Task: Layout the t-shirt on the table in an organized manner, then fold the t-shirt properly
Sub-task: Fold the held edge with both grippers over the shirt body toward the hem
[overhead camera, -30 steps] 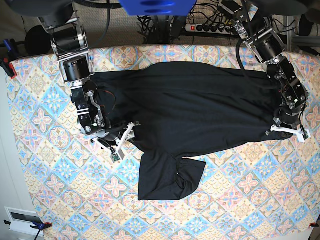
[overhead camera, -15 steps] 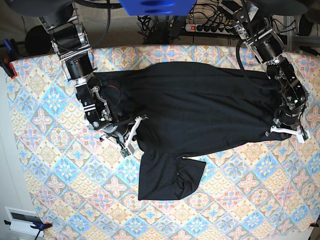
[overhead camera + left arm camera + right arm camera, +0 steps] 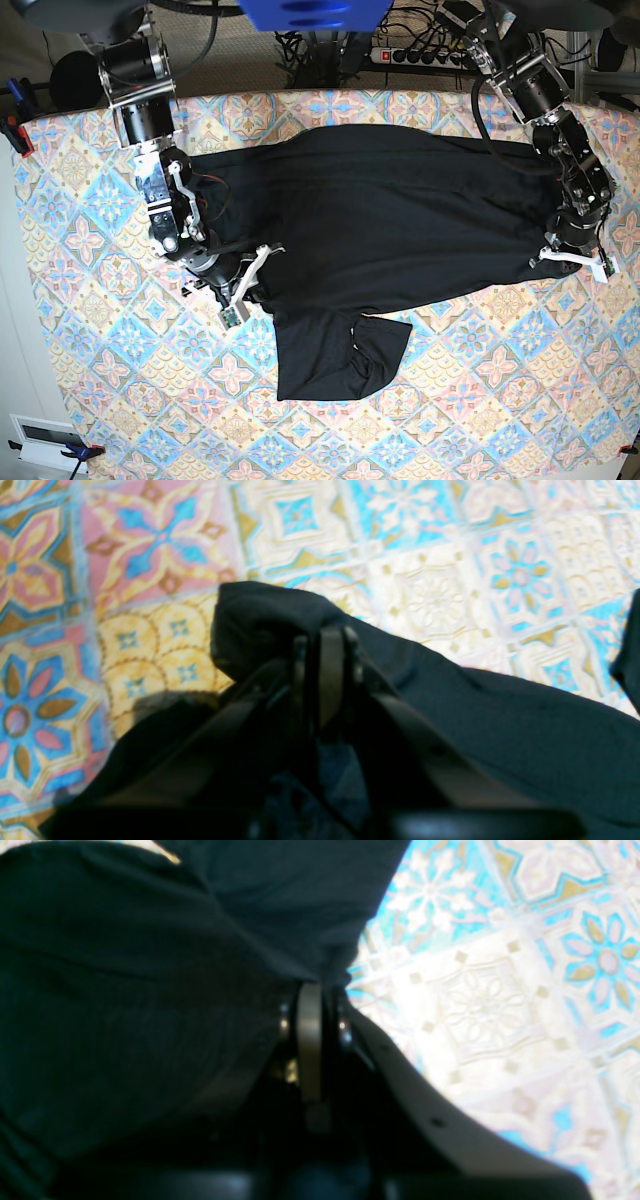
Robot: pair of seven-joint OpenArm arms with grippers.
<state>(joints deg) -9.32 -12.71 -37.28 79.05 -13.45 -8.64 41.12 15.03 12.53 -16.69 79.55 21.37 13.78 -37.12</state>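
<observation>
**Black t-shirt held at both ends on tiled cloth**

Pastel table (image 3: 90, 350), cloth of blue, pink and cream diamond tiles with flowers, filling nearly whole base view. Black t-shirt (image 3: 380, 215) spread sideways across upper middle of table, wide and mostly flat, with some long creases. One part (image 3: 335, 355), likely a sleeve, hanging toward near edge and folded over itself. Cables and power strip (image 3: 420, 55) beyond far edge of table.

Right gripper (image 3: 242, 285), at left in base view, closed tight on t-shirt edge near that folded part; in right wrist view, jaws pressed together (image 3: 310, 1005) with black fabric (image 3: 125, 990) bunched against them and bare tiles (image 3: 500, 1015) beside.

Left gripper (image 3: 575, 258), at right in base view, also closed tight on opposite end of t-shirt; in left wrist view, jaws together (image 3: 327, 650), pinching a small raised fold of fabric (image 3: 260, 620) just above tiled cloth (image 3: 425, 555).
</observation>
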